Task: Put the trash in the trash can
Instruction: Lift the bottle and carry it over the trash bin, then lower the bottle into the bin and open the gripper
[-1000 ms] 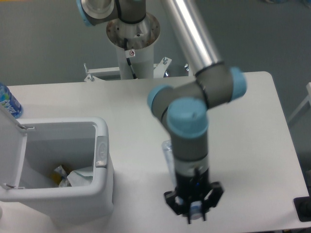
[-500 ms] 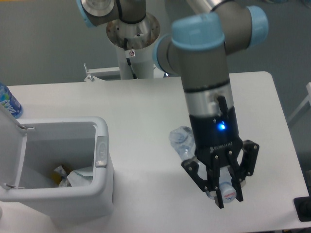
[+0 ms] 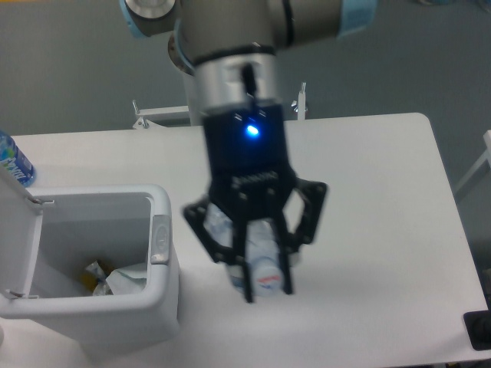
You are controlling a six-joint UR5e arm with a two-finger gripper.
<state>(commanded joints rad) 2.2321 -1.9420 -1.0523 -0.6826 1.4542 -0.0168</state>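
Now flattened bottle (image 3: 265,264) clamped between the hand's (image 3: 268,284) fingers, right of the open trash can (image 3: 157,261).

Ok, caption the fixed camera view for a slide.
Gripper carrying flattened bottle beside the open trash can.

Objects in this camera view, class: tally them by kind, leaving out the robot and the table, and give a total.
Flattened bottles held in the end effector: 1
Upright blue-labelled bottles at the left edge: 1
Trash cans, lid open: 1
Crumpled pieces of trash inside the trash can: at least 2
Total: at least 5
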